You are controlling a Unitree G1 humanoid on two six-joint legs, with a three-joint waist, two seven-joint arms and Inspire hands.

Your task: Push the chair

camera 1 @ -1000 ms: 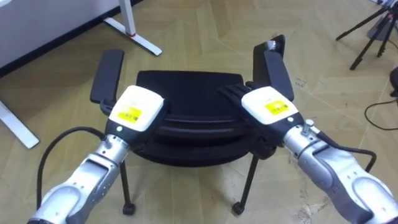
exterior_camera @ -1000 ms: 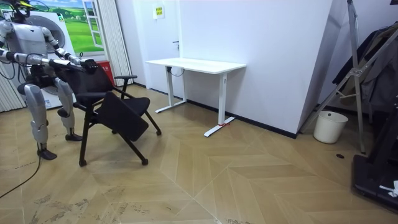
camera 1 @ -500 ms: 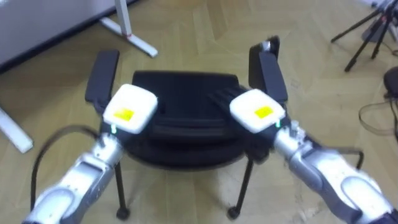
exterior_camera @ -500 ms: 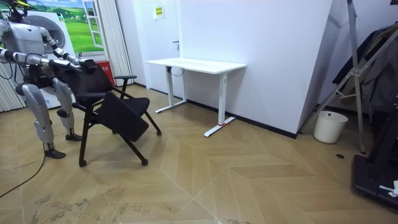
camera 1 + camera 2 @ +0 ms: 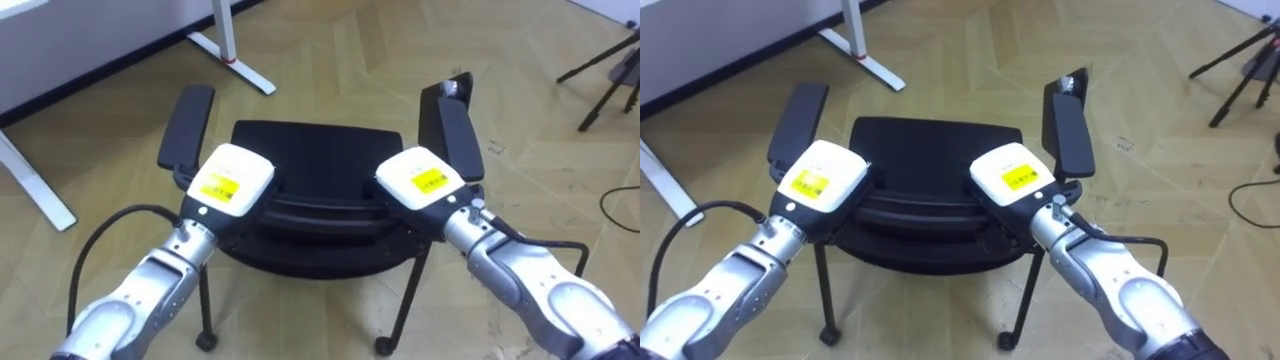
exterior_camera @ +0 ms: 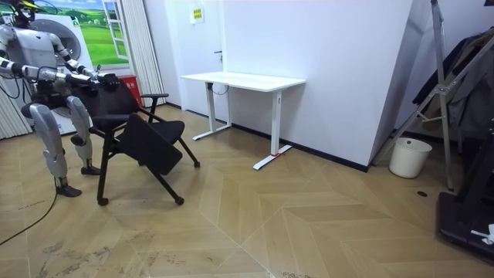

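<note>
White desk leg (image 5: pixel 245 73) crosses the wooden floor at the far left, and in the room view the desk (image 6: pixel 243 80) stands by the wall ahead of the robot. A push that veers that way could drive the chair into this foot. Next comes the chair's left armrest (image 5: pixel 187 125), then the left hand (image 5: pixel 232 180), laid on the top edge of the backrest. Whether it grips the edge or merely presses on it I cannot tell, since its white back covers what lies beneath.

The black chair (image 5: pixel 315 150) stands directly before the robot, between both arms and at the room view's left, with its seat turned away from the robot. The right hand (image 5: pixel 420 180) rests on the same top edge, just beside the right armrest (image 5: pixel 452 135), and its hold is equally unreadable.

Both hands bear high up on the chair, so tipping is my main worry. If a leg foot (image 5: pixel 207 340) catches on a floor joint, force at the top would likely pitch the chair forward rather than slide it. Uneven effort between the two arms would swing it round instead of sending it straight. A hand that is only resting could slip off the edge if the chair runs ahead.

Tripod legs (image 5: pixel 610 70) stand at the far right, well apart, a hazard only if the chair turns that way.
</note>
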